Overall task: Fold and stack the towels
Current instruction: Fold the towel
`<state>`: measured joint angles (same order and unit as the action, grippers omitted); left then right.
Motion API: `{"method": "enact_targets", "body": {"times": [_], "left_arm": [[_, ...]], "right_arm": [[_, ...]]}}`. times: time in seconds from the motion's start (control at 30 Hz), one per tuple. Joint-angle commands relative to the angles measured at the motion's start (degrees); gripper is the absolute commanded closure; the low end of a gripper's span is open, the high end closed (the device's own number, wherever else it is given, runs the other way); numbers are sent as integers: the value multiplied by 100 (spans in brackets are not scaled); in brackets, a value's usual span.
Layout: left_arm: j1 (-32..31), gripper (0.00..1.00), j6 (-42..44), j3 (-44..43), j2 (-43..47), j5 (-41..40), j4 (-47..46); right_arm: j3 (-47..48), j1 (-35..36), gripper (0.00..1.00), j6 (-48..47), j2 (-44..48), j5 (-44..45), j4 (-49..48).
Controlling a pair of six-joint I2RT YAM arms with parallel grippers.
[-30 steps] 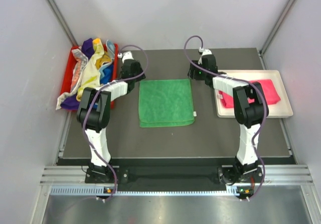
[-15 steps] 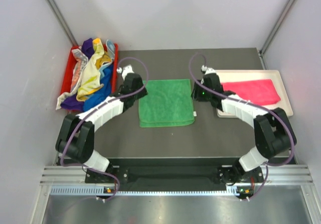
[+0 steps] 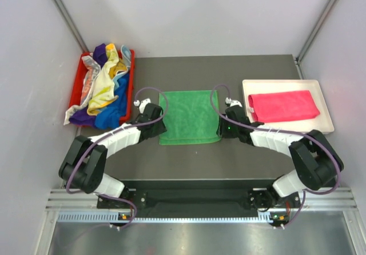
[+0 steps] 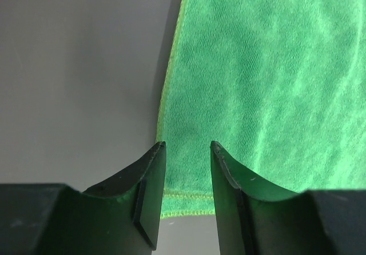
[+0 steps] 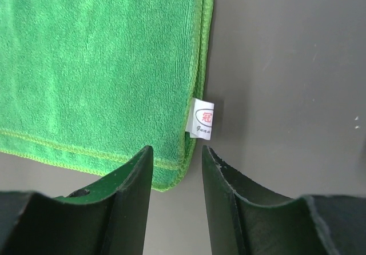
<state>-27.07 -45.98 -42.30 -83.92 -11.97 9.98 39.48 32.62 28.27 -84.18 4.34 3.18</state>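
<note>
A green towel (image 3: 190, 116) lies flat in the middle of the dark table. My left gripper (image 3: 162, 131) is low over its near left corner, jaws open, and the left wrist view shows that corner (image 4: 186, 175) between the fingertips (image 4: 153, 166). My right gripper (image 3: 221, 132) stands open over the near right corner, where a white label (image 5: 203, 118) sticks out beside the hem of the green towel (image 5: 103, 66). A folded pink towel (image 3: 283, 104) rests on the white tray (image 3: 325, 126). Several crumpled towels (image 3: 104, 86) fill the red bin (image 3: 76, 86).
The red bin sits at the table's far left edge and the white tray at the right edge. Grey walls close in both sides and the back. Purple cables loop above both wrists. Bare dark table (image 3: 194, 160) runs between the towel and the arm bases.
Both arms swung back from the towel's far corners to its near corners. Their jaws narrowed somewhat. The right arm moved back to the tray's near edge, uncovering more of the pink towel.
</note>
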Motion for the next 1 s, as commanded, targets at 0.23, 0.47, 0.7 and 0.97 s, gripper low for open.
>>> {"method": "enact_targets", "body": {"times": [0.23,0.47,0.7,0.97], "left_arm": [[-44,58,-61,179,490,-113,153],[-61,59,-17,231,622,-113,285],[-62,60,-8,293,631,-113,277],[-79,62,18,346,526,-95,215]], "right_arm": [[-11,148,63,187,209,295,-354],[68,236,63,179,280,401,-205],[103,368,66,249,69,463,-239],[138,420,67,311,-125,524,-283]]}}
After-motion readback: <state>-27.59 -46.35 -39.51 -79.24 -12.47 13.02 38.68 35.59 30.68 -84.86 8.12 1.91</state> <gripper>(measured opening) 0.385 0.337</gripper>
